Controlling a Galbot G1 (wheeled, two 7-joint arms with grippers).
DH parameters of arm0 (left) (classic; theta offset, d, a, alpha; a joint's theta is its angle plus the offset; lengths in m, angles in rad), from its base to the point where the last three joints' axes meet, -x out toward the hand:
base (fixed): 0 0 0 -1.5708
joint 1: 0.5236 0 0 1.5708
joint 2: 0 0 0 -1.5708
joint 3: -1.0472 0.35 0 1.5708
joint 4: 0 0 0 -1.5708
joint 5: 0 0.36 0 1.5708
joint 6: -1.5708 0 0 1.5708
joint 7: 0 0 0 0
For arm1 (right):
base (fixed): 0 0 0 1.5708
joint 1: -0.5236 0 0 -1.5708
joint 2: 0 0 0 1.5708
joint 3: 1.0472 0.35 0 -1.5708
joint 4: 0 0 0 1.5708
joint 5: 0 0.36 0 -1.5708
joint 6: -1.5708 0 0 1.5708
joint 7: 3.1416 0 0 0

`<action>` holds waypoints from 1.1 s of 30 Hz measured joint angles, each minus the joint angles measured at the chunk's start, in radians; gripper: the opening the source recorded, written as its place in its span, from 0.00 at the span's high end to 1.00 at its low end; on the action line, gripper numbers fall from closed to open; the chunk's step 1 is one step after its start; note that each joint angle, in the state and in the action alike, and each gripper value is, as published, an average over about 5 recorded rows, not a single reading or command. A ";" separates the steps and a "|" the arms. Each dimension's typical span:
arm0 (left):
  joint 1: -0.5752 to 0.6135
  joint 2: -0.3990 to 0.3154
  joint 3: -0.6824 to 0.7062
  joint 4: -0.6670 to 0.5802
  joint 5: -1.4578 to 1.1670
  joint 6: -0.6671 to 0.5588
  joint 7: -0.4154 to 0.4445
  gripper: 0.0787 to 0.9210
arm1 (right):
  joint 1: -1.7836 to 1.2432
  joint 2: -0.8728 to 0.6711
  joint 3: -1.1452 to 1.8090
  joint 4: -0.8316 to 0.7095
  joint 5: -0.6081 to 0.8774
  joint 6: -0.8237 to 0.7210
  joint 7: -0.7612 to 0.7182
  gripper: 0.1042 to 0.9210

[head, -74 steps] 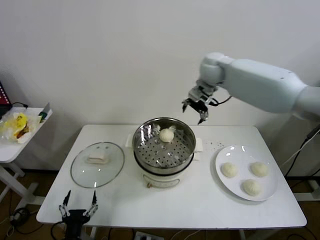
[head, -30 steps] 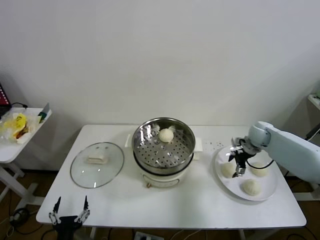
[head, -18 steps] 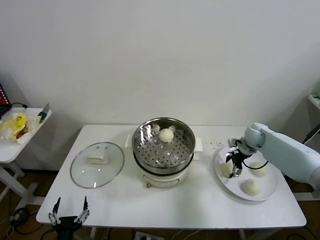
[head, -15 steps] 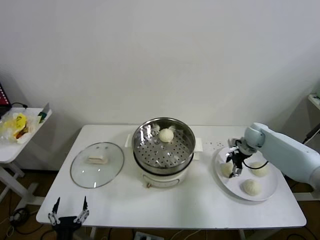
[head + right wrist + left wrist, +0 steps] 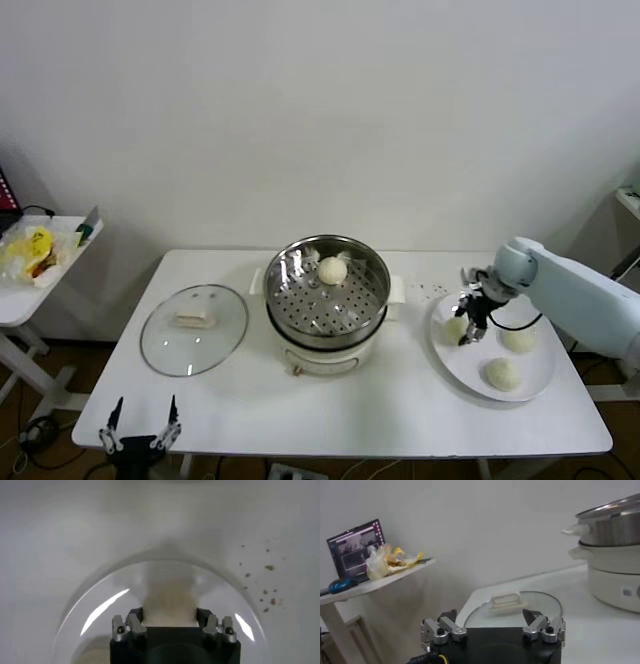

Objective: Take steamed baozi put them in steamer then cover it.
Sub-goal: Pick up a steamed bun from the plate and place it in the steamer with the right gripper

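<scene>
My right gripper (image 5: 468, 322) is shut on a cream-white steamed baozi (image 5: 455, 327) just above the left part of the white plate (image 5: 460, 376). The right wrist view shows that baozi (image 5: 169, 602) filling the gap between both fingers (image 5: 135, 619) of the gripper (image 5: 169, 615). Two more baozi (image 5: 519, 340) (image 5: 502, 374) lie on the plate. One baozi (image 5: 333, 270) sits on the perforated tray of the steel steamer (image 5: 327, 300). The glass cover (image 5: 195, 330) lies flat, left of the steamer. My left gripper (image 5: 140, 425) is held open, nearly level, above table height at the table's front left edge.
In the left wrist view the open left gripper (image 5: 490, 619) faces the cover (image 5: 512, 611) and the steamer (image 5: 615, 555). A small side table (image 5: 30, 265) with a yellow bag stands at the far left. Crumbs (image 5: 430, 290) dot the tabletop behind the plate.
My right gripper came down from above the steamer to the plate, closed on the leftmost baozi and has raised it slightly. The left arm has barely moved.
</scene>
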 measured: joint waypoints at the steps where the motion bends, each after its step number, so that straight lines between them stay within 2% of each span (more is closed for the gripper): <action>1: 0.001 0.000 0.003 -0.002 0.002 -0.001 0.000 0.12 | 0.036 0.005 -0.026 0.000 0.023 0.000 -0.001 0.29; 11: 0.005 -0.004 0.034 -0.020 0.018 -0.005 -0.007 0.12 | 0.391 0.121 -0.276 0.018 0.274 -0.023 0.005 0.29; 19: 0.022 0.000 0.052 -0.038 0.025 -0.019 -0.006 0.12 | 0.519 0.269 -0.375 0.046 0.448 -0.068 0.046 0.29; 33: 0.028 0.008 0.057 -0.064 0.022 -0.023 -0.003 0.12 | 0.511 0.523 -0.474 0.039 0.565 -0.131 0.117 0.29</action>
